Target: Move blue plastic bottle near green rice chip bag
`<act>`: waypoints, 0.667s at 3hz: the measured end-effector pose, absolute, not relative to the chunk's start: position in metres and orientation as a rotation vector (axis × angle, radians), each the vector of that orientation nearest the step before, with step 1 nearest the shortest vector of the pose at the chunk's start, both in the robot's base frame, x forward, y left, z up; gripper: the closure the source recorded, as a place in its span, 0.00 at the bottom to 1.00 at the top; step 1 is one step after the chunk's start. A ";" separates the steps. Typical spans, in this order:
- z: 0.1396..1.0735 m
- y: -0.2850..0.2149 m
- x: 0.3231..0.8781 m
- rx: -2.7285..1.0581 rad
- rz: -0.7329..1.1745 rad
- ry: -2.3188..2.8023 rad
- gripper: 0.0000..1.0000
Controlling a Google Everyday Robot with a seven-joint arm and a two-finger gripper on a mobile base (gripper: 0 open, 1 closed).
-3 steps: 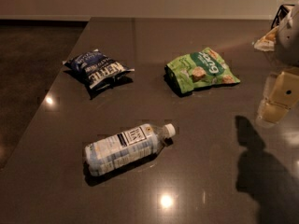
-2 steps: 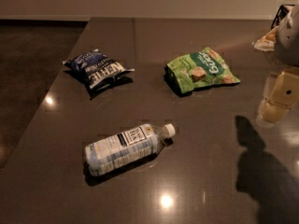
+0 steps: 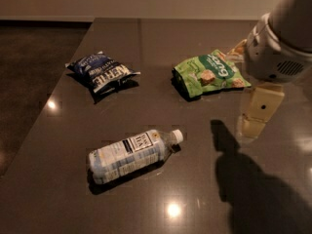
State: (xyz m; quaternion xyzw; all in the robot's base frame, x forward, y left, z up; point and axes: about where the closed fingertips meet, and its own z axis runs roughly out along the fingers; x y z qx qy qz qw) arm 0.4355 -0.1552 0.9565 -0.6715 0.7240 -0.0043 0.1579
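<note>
The blue plastic bottle (image 3: 134, 155) lies on its side at lower centre, untouched, its cap pointing toward the green rice chip bag (image 3: 210, 73) at upper right, well apart. The gripper (image 3: 256, 115) hangs at right, just below that bag and off the bottle. Wide or narrow, I cannot tell.

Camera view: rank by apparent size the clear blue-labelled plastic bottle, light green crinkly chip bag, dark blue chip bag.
Largest: blue plastic bottle, though nearest the camera.
Then green rice chip bag and dark blue chip bag: look alike, unranked.
The gripper hangs at right, near the green bag.
</note>
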 end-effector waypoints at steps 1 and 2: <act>0.940 -0.107 0.428 -2.047 0.036 1.950 0.00; 0.923 -0.063 0.417 -2.155 0.075 1.855 0.00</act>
